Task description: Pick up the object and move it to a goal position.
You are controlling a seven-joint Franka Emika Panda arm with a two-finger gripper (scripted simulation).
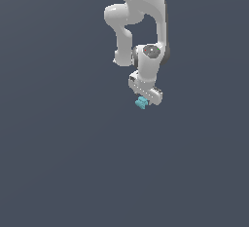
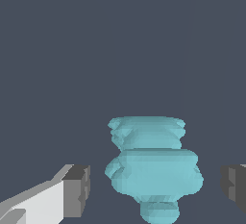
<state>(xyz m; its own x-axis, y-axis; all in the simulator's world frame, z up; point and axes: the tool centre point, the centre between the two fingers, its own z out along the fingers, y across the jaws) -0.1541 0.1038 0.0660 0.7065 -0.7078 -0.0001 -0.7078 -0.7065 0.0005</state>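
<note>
The object (image 1: 141,104) is a tiny cyan-turquoise blocky lump on the dark grey floor, just under the white-and-grey hand. In the wrist view the object (image 2: 153,170) sits between the two fingers, with a gap on each side. My gripper (image 1: 145,98) is straight above it, pointing down. In the wrist view the gripper (image 2: 156,188) is open, and its dark pads (image 2: 78,189) stand apart from the lump and do not touch it. The fingertips are hidden behind the hand in the exterior view.
The white arm (image 1: 141,21) reaches down from the top of the exterior view. The flat dark grey floor (image 1: 58,162) lies all around. No goal marker shows.
</note>
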